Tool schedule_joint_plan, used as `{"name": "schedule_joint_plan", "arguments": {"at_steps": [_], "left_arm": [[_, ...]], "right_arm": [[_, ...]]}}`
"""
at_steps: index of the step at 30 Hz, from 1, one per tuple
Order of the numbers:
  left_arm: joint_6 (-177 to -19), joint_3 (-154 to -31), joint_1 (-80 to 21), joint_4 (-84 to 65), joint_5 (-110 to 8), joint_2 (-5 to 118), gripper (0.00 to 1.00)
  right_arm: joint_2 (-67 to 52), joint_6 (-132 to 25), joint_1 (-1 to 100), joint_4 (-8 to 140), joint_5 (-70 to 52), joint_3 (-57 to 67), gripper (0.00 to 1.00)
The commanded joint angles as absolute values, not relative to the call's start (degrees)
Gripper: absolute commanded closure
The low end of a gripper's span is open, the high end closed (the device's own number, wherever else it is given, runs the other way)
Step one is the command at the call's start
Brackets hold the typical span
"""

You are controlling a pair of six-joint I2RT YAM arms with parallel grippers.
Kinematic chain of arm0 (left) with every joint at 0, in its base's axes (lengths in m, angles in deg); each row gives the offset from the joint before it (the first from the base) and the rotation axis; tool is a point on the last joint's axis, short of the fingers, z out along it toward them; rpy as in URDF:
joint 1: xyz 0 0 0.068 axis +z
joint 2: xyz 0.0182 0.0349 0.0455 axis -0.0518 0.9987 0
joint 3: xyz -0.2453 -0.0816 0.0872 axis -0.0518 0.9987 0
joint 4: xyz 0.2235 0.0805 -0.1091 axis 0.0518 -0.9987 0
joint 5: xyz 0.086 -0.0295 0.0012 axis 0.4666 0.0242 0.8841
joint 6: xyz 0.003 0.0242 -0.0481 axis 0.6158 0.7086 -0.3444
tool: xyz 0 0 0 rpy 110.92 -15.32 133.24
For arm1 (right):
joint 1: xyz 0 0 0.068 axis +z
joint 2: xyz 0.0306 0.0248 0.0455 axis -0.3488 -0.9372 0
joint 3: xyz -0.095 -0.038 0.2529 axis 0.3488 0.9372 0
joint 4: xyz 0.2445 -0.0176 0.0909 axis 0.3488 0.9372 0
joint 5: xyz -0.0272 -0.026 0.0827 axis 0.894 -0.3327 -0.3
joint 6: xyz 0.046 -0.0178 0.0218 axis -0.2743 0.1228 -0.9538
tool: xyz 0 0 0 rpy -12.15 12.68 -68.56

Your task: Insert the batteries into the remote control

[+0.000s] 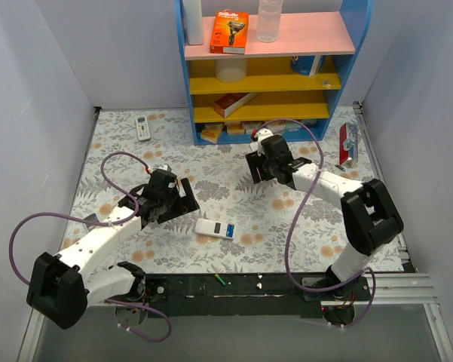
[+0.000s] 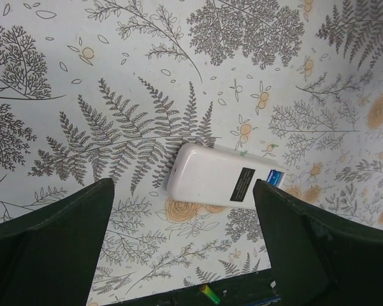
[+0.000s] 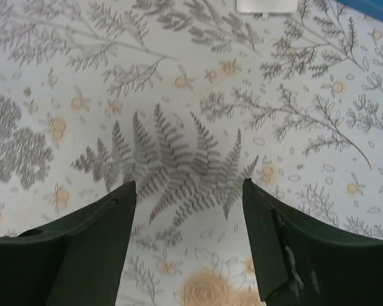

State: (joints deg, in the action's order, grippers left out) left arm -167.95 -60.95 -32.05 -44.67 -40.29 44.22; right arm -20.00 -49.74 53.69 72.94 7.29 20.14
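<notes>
The remote control lies back-up on the flowered cloth between the arms, white with a black label; a blue cell shows at one end. In the left wrist view the remote control lies just beyond my open left gripper, which holds nothing. From above, the left gripper hovers up-left of the remote. A green battery rests on the black base strip, also seen as the green battery below the left fingers. My right gripper hangs open over bare cloth, right gripper empty.
A blue shelf unit with boxes and bottles stands at the back. An all-white remote with a screen lies at the far left. A red packet leans at the right wall. Small boxes sit at the shelf's foot.
</notes>
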Motion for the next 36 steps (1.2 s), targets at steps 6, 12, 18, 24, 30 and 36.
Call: {"name": "schedule_joint_plan", "arguments": {"at_steps": [6,12,18,24,30,36], "left_arm": [[-169.4,-59.9,-32.2,-45.6,-39.2,39.0,0.07],[-169.6,-59.2,-32.2,-45.8,-39.3,37.3,0.06],[-169.5,-59.2,-32.2,-45.7,-39.2,37.3,0.05],[-169.3,-59.7,-32.2,-45.4,-39.6,37.8,0.05],[-169.2,-60.1,-32.2,-45.6,-39.7,37.8,0.05],[-169.2,-60.7,-32.2,-45.6,-40.1,38.7,0.05]], "right_arm": [[-36.0,-52.2,51.7,55.9,16.3,8.4,0.22],[-44.7,-54.9,49.4,58.4,17.3,-0.3,0.21],[-50.2,-56.0,48.0,61.5,15.5,-5.8,0.21],[-53.9,-57.6,46.7,62.4,13.7,-8.4,0.21],[-56.9,-57.1,46.3,63.6,12.4,-11.1,0.23],[-59.1,-56.1,46.3,65.1,11.8,-15.1,0.31]]}}
